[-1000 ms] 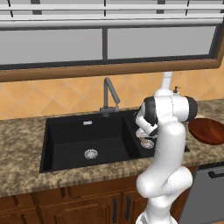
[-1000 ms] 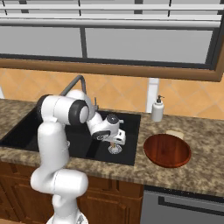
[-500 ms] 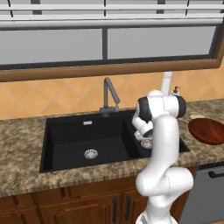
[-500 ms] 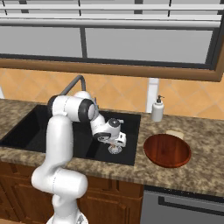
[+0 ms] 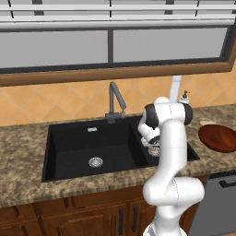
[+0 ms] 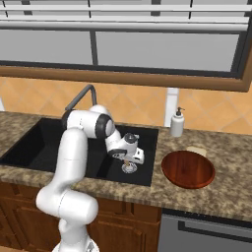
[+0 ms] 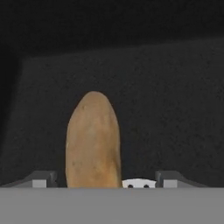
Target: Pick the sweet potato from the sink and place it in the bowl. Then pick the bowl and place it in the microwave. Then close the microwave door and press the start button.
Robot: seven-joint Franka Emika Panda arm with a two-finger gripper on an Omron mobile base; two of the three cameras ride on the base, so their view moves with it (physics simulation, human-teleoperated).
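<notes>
You've the potato (image 7: 93, 140) ungripped in the sink (image 5: 69, 156), open tool (image 7: 105, 180) astride it, bowl (image 6: 188, 169) empty, microwave steps TBD, i.e. no steps done.

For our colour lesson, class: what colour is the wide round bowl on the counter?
Reddish-brown, right base view.

The bowl (image 6: 188, 169) looks like glossy, smooth reddish-brown wood, near the front edge of the counter (image 6: 231, 179), which looks like speckled stone. The sink (image 5: 69, 154) looks matt black, its 2 drains (image 5: 96, 162) shiny metal. The sweet potato (image 7: 93, 142) has matt, mostly smooth skin.
</notes>
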